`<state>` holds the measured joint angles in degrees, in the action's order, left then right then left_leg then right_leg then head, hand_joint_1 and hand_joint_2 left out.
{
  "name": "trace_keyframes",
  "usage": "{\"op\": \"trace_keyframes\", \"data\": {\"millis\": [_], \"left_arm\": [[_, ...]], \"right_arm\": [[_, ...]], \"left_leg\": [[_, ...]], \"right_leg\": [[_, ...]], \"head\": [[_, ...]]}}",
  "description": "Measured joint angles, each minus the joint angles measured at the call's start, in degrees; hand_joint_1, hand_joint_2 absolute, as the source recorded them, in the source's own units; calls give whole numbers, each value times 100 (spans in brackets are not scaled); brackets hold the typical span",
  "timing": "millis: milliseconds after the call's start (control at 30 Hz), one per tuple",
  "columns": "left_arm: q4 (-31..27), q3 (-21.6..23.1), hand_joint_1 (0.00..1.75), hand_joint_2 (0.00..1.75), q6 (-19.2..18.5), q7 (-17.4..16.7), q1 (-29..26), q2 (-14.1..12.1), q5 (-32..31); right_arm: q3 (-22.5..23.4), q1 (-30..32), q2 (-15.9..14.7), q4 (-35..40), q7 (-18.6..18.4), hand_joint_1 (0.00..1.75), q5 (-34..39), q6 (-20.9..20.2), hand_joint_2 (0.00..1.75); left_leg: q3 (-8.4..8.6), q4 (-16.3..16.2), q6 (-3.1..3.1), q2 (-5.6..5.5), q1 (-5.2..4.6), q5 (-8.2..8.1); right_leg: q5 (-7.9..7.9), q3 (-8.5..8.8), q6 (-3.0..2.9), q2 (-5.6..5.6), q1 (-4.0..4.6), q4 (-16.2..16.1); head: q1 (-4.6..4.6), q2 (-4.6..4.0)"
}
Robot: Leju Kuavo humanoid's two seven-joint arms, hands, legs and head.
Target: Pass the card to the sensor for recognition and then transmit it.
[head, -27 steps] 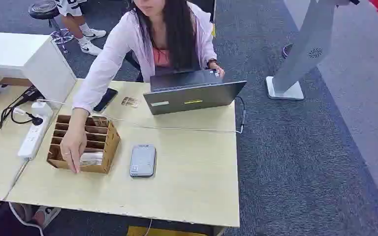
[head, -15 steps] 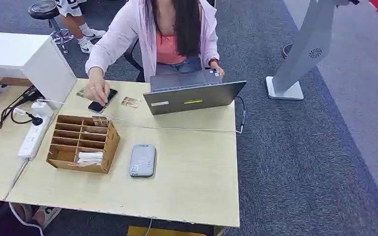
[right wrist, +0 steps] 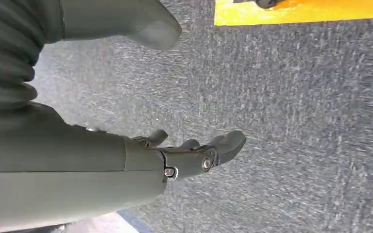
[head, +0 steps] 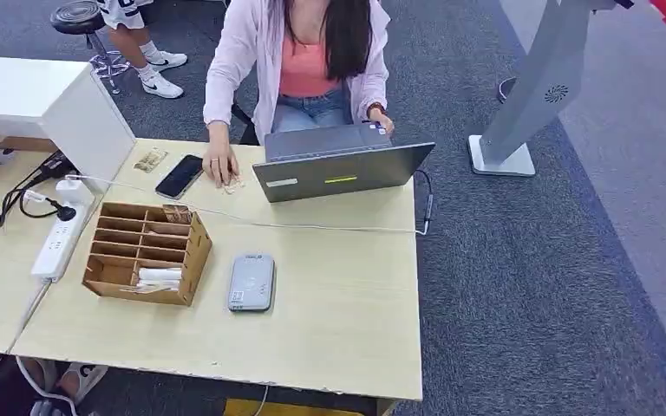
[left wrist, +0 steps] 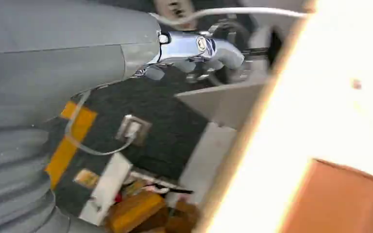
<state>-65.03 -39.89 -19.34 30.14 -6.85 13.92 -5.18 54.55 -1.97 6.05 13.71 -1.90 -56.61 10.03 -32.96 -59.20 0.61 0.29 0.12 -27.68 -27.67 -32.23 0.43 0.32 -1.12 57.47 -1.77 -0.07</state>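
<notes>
White cards [head: 158,277] lie in the near compartment of a brown cardboard organizer [head: 192,251], left of centre in the head view. Just right of the organizer, a grey card sensor [head: 251,282] lies flat on the pale wooden table [head: 338,312]. Higher in the frame, an open grey laptop [head: 340,170] stands near the table's far edge, and a white cable [head: 312,227] crosses the tabletop between laptop and organizer. A dark phone [head: 179,176] lies left of the laptop. A seated person in a pink jacket [head: 251,52] rests one hand [head: 220,166] on the table beside the phone, over a small patterned item, and the other hand [head: 380,121] at the laptop. A white power strip [head: 59,234] lies at the left edge.

In the left wrist view, the left hand [left wrist: 194,48] shows blurred fingers beside the table edge, empty as far as can be told. In the right wrist view, the right hand [right wrist: 194,155] hangs over grey carpet [right wrist: 311,121], fingers loosely extended and apart, holding nothing.
</notes>
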Motion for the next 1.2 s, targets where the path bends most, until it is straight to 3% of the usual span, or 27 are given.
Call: {"op": "trace_keyframes", "data": {"millis": [167,233,300,433,533,633,767,1000,1067,1133,1200], "left_arm": [[-1171,462,0,175,15,103,-320,46,138],[-2431,1018,0,175,92,254,-694,28,419],[-3185,1588,0,175,377,304,-614,-242,706],[-3739,2031,0,175,956,14,-392,-681,559],[-3570,2219,0,175,1954,-401,382,-1214,-369],[-2649,2517,0,175,2610,-931,1688,-1822,-1349],[-1897,2811,0,175,2756,-970,2531,-2219,-1469],[-1626,2999,0,175,2878,-1072,2723,-2468,-1666],[-1367,3121,0,175,3255,-1534,3004,-2583,-2559],[-596,3457,0,175,3666,-2165,3830,-2789,-4114],[348,3944,0,175,3738,-2674,4781,-2983,-5417]], "right_arm": [[205,-25,31,-46,-96,0,-212,46,175],[363,-54,48,-81,-243,0,-590,63,175],[459,-71,55,-103,-369,0,-1077,35,175],[481,-145,68,-133,-359,0,-1331,-52,175],[472,-189,68,-147,-311,0,-1527,-168,175],[411,-269,68,-162,-286,0,-1718,-249,175],[339,-296,68,-177,-275,0,-1758,-267,175],[317,-279,68,-190,-271,0,-1773,-280,175],[300,-273,68,-197,-245,0,-1851,-310,175],[241,-282,68,-199,-208,0,-1992,-402,175],[147,-312,72,-206,-197,0,-2096,-437,175]], "left_leg": [[-1,-1,-2,0,3,5],[-8,-10,-3,5,16,5],[-19,-6,8,-36,4,16],[-13,-6,-6,-26,7,27],[-32,-6,-7,-53,11,61],[-63,-4,-20,-87,20,101],[-66,-3,-25,-23,19,113],[-81,-7,-22,0,12,111],[-88,-12,-14,-2,14,118],[-124,-15,-10,-32,23,143],[-154,-14,-11,-44,28,164]], "right_leg": [[4,-4,-4,1,3,0],[12,-22,-7,6,17,-3],[10,-4,-3,-43,5,-2],[15,-20,-6,-30,8,-1],[37,-39,-9,-58,12,-1],[69,-40,-19,-85,19,3],[106,-64,-24,-29,19,5],[111,-92,-19,-3,13,2],[112,-117,-18,-6,17,1],[123,-134,-5,-29,22,1],[145,-146,-14,-44,26,1]], "head": [[2,0],[2,0],[-5,0],[20,0],[2,0],[7,0],[13,0],[13,0],[13,0],[11,0],[9,0]]}}
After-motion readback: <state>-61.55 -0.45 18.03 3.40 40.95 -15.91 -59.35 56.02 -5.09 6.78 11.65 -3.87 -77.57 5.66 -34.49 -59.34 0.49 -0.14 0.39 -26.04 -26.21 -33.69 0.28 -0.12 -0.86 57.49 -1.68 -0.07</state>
